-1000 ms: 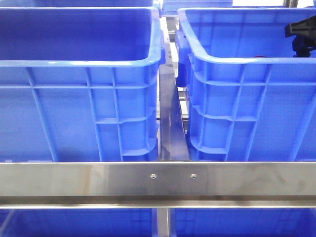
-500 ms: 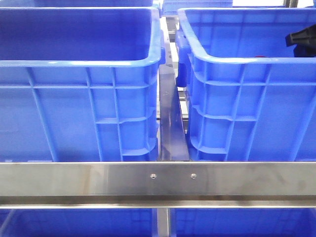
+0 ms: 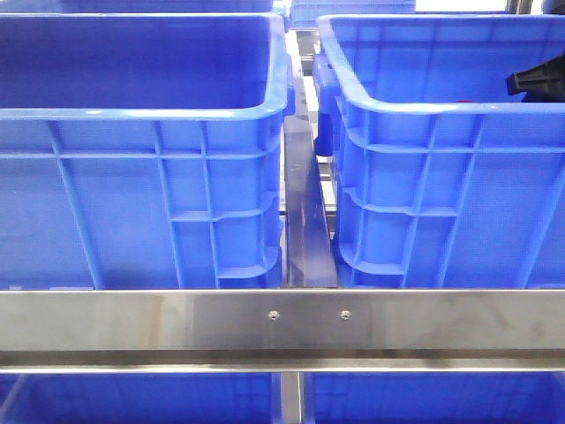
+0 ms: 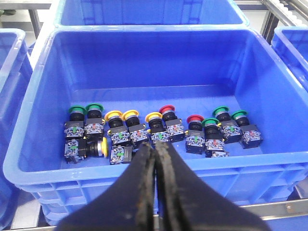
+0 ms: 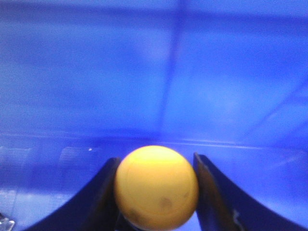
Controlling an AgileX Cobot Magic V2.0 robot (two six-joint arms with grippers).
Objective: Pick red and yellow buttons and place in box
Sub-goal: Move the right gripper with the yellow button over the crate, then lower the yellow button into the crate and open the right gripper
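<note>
One yellow button point(image 5: 156, 187) sits clamped in the right hand point(image 5: 155, 192) inside the right blue box point(image 3: 441, 106). The left hand point(image 4: 156, 159), pinched shut and empty, hangs over a crate point(image 4: 38, 144) of red, yellow and green buttons point(image 4: 159, 127).

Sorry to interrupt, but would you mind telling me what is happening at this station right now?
The robot is sorting push buttons between blue crates. Its right gripper is inside a blue crate, jaws closed on a yellow button. The left gripper hangs with its jaws shut and empty above another crate that holds a row of green, yellow and red buttons, among them a red one. Whether the held button is being lifted or set down cannot be told.
</note>
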